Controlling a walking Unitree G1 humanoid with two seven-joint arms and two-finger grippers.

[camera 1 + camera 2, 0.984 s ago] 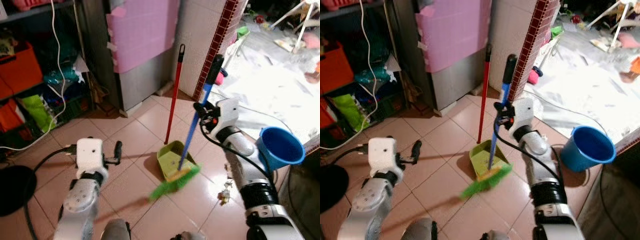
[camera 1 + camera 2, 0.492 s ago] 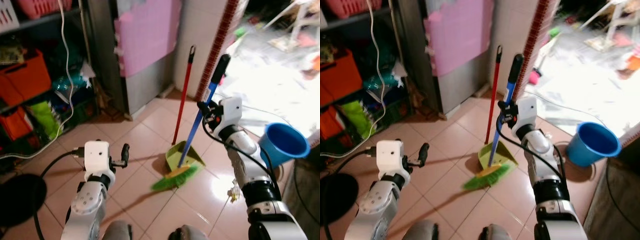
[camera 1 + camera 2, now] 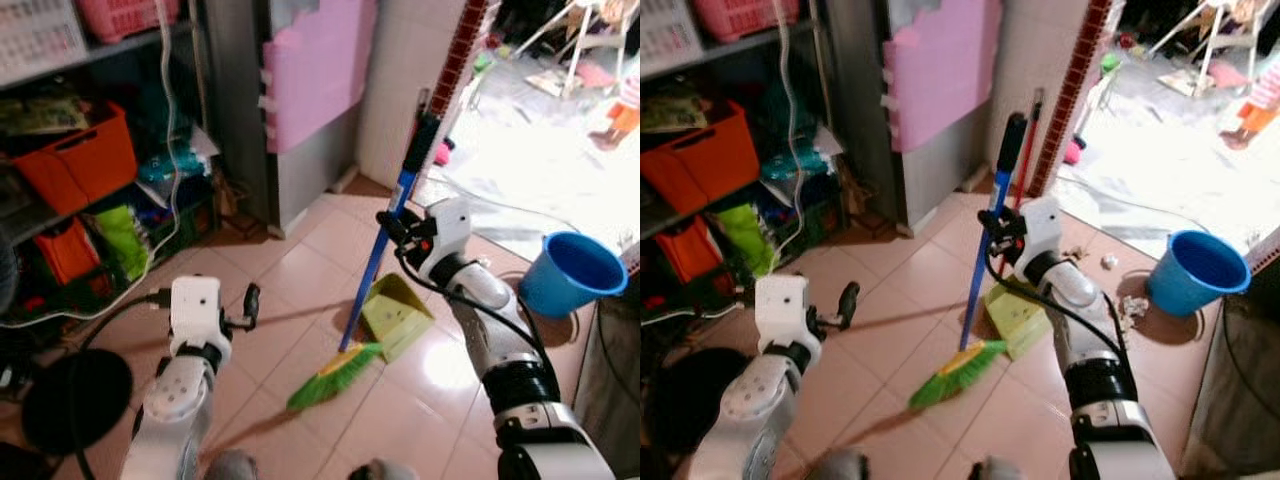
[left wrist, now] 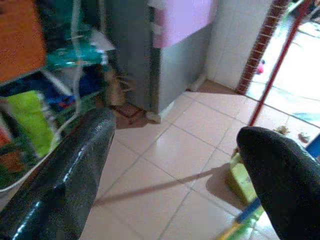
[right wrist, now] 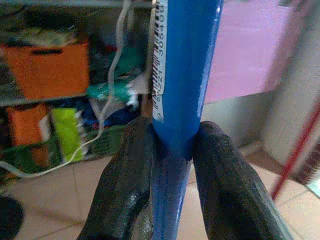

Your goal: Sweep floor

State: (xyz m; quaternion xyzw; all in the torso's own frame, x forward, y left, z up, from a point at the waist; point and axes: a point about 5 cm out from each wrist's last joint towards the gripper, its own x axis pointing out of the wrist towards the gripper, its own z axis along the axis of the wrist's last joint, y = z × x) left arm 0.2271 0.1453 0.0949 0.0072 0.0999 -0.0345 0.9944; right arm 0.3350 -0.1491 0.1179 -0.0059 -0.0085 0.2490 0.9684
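Observation:
A broom with a blue handle (image 3: pixel 385 250) and green bristles (image 3: pixel 333 376) leans over the tiled floor. My right gripper (image 3: pixel 392 226) is shut around the handle about halfway up; in the right wrist view both black fingers (image 5: pixel 125 180) press the blue handle (image 5: pixel 182 75). The bristles touch the floor just left of a yellow-green dustpan (image 3: pixel 398 315), whose red stick (image 3: pixel 1028 145) rises behind the broom. My left gripper (image 3: pixel 250 301) hovers open over the tiles left of the broom, its fingers (image 4: pixel 65 175) wide apart and holding nothing.
Shelves with orange bins (image 3: pixel 85 160) and a hanging white cable (image 3: pixel 170 120) fill the left. A pink foam panel (image 3: pixel 315 70) covers a grey cabinet. A blue bucket (image 3: pixel 580 270) stands right, with litter scraps (image 3: pixel 1132 305) near it. A black round object (image 3: pixel 75 400) lies at lower left.
The camera has shifted. The broom head, which lay at the dustpan's mouth, now rests on the tiles to its left. My right gripper keeps its hold; the left stays open.

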